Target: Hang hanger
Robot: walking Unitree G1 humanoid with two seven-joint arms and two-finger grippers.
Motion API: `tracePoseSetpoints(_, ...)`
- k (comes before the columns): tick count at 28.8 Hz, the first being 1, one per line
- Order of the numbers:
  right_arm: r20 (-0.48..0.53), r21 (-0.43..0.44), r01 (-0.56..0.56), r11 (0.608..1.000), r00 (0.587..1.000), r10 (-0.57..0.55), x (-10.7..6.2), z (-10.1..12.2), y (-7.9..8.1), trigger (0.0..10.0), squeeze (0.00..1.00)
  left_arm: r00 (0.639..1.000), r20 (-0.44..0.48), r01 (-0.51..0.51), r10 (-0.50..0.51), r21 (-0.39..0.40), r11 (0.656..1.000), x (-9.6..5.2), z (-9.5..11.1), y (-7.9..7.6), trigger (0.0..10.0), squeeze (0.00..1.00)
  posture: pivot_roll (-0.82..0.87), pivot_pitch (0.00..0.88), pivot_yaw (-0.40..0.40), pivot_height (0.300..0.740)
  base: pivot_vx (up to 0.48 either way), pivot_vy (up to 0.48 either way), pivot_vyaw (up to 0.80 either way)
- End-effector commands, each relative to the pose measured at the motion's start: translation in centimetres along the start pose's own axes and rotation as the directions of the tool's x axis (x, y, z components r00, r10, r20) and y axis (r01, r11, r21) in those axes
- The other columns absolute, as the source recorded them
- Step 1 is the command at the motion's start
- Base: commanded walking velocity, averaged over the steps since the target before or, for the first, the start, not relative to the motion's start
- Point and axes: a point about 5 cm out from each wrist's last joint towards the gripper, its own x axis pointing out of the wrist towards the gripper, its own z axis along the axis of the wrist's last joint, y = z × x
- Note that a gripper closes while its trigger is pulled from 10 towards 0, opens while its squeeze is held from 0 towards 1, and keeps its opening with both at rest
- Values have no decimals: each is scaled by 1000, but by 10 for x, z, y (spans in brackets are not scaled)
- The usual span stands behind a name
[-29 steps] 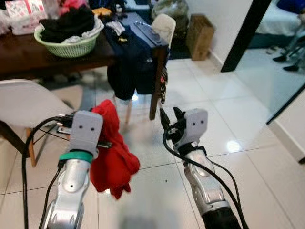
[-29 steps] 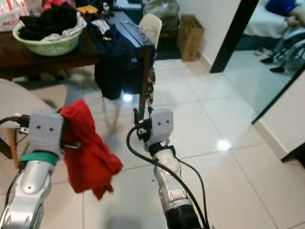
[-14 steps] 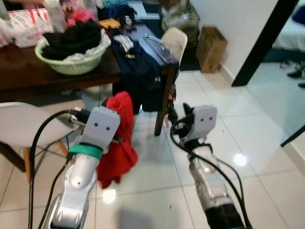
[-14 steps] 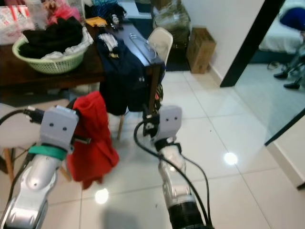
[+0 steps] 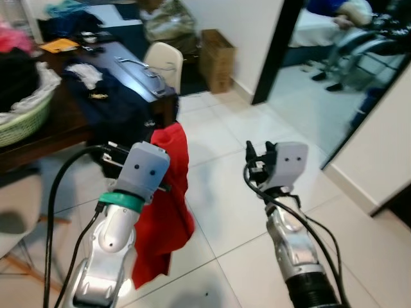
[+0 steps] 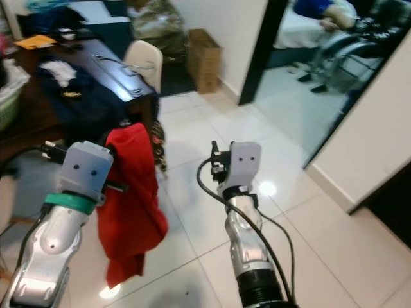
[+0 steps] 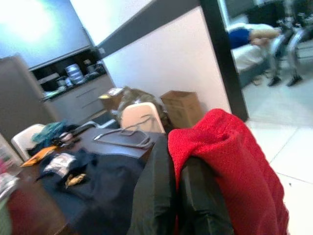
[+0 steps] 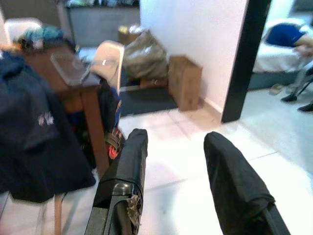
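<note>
We see the left gripper [image 7: 178,196] clamped on a bright red knitted garment [image 5: 168,212], which hangs long-axis downward beside our left arm above the white tiled floor [image 5: 225,199]. Any hanger inside it is hidden. The right gripper [image 8: 176,191] is held forward, fingers apart, empty.

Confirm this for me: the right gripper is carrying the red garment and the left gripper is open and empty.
Not right: the arms are swapped. The left wrist view shows the left gripper shut on the red garment, which hangs beside that arm in the eye views. The right gripper is open and empty, per the right wrist view.
</note>
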Motion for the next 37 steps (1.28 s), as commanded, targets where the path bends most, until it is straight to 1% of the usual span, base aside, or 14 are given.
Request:
tracePoseSetpoints(1,-73,-30,-57,998,996,54,-6,-15,3,10000,0,999,37,-32,31,6,999,0,7,2,10000,0,23,65,35,740,405,0,-663)
tracePoseSetpoints(3,-120,-62,-173,983,979,164,-13,-26,15,10000,0,996,48,-71,69,29,997,1,9,7,10000,0,23,65,35,740,398,0,0)
tracePoseSetpoints(4,-126,-70,-199,977,974,189,-16,-28,18,10000,0,994,51,-97,96,36,995,2,9,10,10000,0,26,64,32,740,398,0,0)
tracePoseSetpoints(9,-95,-57,-215,975,973,209,-16,-23,21,10000,0,987,60,-153,150,51,987,4,11,18,10000,0,29,63,28,740,394,0,0)
tracePoseSetpoints(13,-62,-67,-214,974,976,210,-12,-17,24,10000,0,984,67,-169,165,59,984,6,12,20,10000,0,33,59,25,740,396,0,600)
tracePoseSetpoints(19,-57,-57,-216,975,976,212,-10,-16,24,10000,0,983,72,-172,168,61,983,6,13,20,10000,0,33,59,25,740,398,0,800)
tracePoseSetpoints(22,-55,-32,-195,980,980,193,-9,-17,23,10000,0,980,101,-181,173,82,980,8,18,22,10000,0,38,57,24,740,394,0,0)
tracePoseSetpoints(24,-50,-23,-196,980,980,195,-9,-16,24,10000,0,975,147,-186,167,129,974,10,24,22,10000,0,39,59,24,740,399,0,0)
tracePoseSetpoints(25,-50,-23,-196,980,980,195,-9,-16,24,10000,0,975,147,-186,167,129,974,10,24,22,10000,0,39,59,24,740,401,0,0)
tracePoseSetpoints(26,-50,-19,-197,980,979,196,-10,-17,24,10000,0,965,193,-212,179,167,963,12,30,25,10000,0,41,62,23,740,394,0,0)
tracePoseSetpoints(27,-52,-20,-195,981,980,193,-10,-17,24,10000,0,958,220,-227,185,181,957,14,34,26,10000,0,42,62,22,740,394,0,0)
tracePoseSetpoints(32,-57,-29,-184,983,982,182,-10,-18,23,10000,0,946,275,-233,174,200,952,23,42,26,10000,0,44,63,20,740,394,0,0)
tracePoseSetpoints(35,-57,-45,-138,989,989,135,-9,-19,18,10000,0,935,318,-225,155,200,954,34,50,24,10000,0,43,64,21,740,394,0,0)
tracePoseSetpoints(37,-56,-47,-122,991,991,120,-8,-19,16,10000,0,932,329,-226,152,197,954,36,53,24,10000,0,39,65,23,740,390,0,0)
